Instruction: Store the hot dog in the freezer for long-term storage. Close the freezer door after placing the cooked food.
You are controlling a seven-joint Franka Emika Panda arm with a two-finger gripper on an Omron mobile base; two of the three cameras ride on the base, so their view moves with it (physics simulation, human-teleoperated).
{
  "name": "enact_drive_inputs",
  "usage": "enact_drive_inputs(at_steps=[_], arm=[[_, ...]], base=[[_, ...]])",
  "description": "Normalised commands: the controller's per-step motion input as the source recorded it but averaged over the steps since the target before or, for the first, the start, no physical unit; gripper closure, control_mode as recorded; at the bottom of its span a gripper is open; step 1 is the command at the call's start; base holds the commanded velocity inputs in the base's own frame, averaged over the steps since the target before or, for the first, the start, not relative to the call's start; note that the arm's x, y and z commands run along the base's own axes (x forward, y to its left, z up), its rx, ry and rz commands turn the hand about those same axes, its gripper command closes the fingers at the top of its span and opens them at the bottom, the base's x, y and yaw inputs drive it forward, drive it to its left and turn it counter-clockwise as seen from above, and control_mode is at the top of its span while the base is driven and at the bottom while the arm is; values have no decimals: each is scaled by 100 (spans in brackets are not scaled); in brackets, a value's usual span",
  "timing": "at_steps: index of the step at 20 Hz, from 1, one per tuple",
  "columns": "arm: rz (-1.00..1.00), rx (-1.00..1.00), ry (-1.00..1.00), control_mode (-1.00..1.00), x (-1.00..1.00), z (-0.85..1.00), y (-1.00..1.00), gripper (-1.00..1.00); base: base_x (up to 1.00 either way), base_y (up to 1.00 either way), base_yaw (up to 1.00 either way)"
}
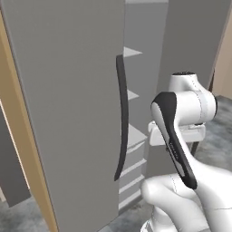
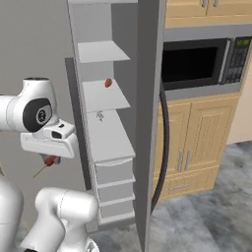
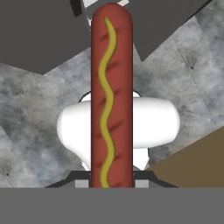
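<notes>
Between the hand's (image 3: 112,183) closed jaws sits the hot dog (image 3: 111,96), gripped at one end and pointing out over the grey floor (image 3: 39,109). Beyond the arm, the freezer (image 2: 106,133) stands with its door (image 1: 68,113) swung wide. Picking up looks done; placing the hot dog on a shelf (image 2: 104,94) and shutting the door remain.
</notes>
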Motion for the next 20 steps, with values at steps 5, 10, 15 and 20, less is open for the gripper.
enact_drive_inputs(at_steps=[5, 10, 15, 20], arm=[[0, 0, 0, 100, 0, 0, 0, 100], [0, 0, 0, 100, 0, 0, 0, 100], [0, 0, 0, 100, 0, 0, 0, 100], [0, 0, 0, 100, 0, 0, 0, 100]], base=[[15, -45, 7], [4, -50, 12], [31, -14, 23], [30, -6, 25]])
